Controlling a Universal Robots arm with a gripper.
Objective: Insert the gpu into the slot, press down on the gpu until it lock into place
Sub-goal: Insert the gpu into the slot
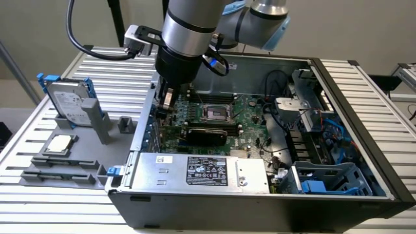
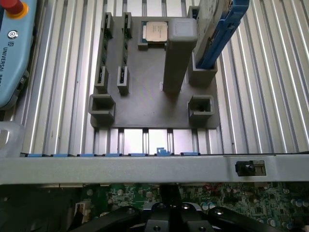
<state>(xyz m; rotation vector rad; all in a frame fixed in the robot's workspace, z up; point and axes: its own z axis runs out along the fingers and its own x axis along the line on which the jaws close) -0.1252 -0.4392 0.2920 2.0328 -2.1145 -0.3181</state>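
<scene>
Looking into the open PC case (image 1: 364, 161) on the slatted desk (image 1: 117, 73), we see the arm (image 1: 192, 24) reaching down over the motherboard (image 1: 250, 109) at the case's side toward the exterior view's left. We read the gripper (image 1: 167, 100) as having its jaws fully closed; they sit low against the board area near the case wall, and we cannot tell from either view whether they pinch anything. In the wrist view the gripper's dark body (image 2: 169, 215) sits just above green board, with the case's metal rim (image 2: 145, 166) crossing in front of it. The gpu (image 1: 206, 132) stands on edge across the board, black face toward the exterior camera with a green edge showing, between the silver processor socket (image 1: 217, 113) and the labelled power-supply box (image 1: 201, 170). It looks seated along the board, but we cannot make out the slot under it, nor any latch. The jaws are beside the gpu's end toward the exterior view's left, near but we cannot confirm touching. Outside the case, a grey fixture tray (image 2: 145, 104) rests on the desk; it carries a processor chip (image 2: 157, 31), a tall grey post (image 2: 176, 53), and a hard drive in a blue bracket (image 1: 68, 102) standing upright in its holder. Blue drive cages (image 1: 325, 183) sit in the case corner toward the exterior view's right. A teach pendant (image 2: 12, 53) lies at the desk edge in the wrist view.
</scene>
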